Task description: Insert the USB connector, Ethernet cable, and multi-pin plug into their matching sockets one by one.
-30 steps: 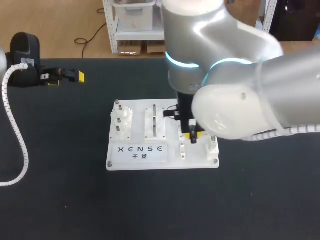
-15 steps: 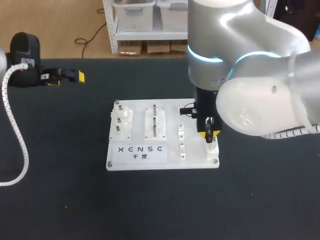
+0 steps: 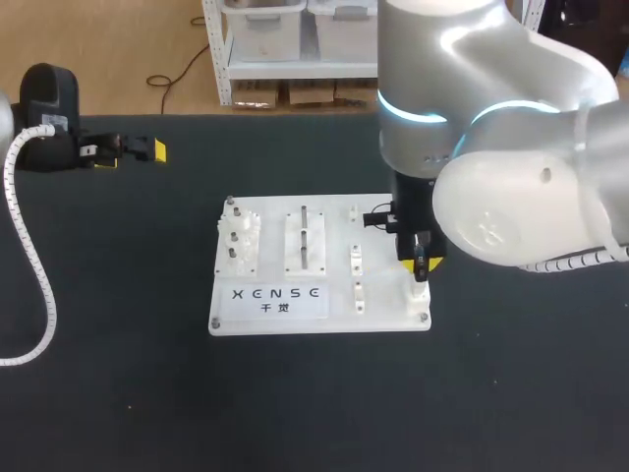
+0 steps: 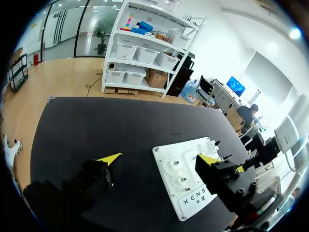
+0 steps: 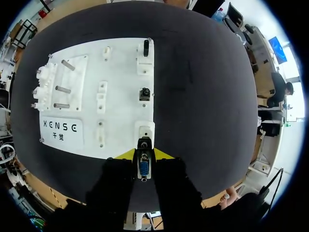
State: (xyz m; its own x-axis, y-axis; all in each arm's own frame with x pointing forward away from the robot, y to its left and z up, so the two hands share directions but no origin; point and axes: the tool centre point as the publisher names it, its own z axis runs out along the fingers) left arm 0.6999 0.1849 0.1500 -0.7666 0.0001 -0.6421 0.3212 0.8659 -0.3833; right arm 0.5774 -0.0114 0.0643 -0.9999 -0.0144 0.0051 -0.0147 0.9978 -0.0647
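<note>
The white socket board (image 3: 270,236) lies mid-table. My right gripper (image 3: 421,258) hangs over its right column, just above the front-right socket (image 3: 418,292). In the right wrist view the gripper (image 5: 144,154) is shut on the multi-pin plug (image 5: 143,167), which points at the white multi-pin socket (image 5: 145,131) on the board (image 5: 120,72). Farther along that column sit a small dark socket (image 5: 144,93) and a slot with a dark part in it (image 5: 146,48). My left gripper (image 3: 133,150) rests open at the table's far left, holding nothing; its view shows the board (image 4: 186,174) beyond the gripper (image 4: 158,158).
On the board's left stand a gear block (image 3: 237,239) and a block with metal pins (image 3: 304,241). A printed label (image 3: 274,299) fills the front left. A white corrugated hose (image 3: 34,256) trails down the left of the black table.
My right arm has swung rightward across the board with the plug, from the middle column of small sockets to above the front-right socket. The left arm has stayed put.
</note>
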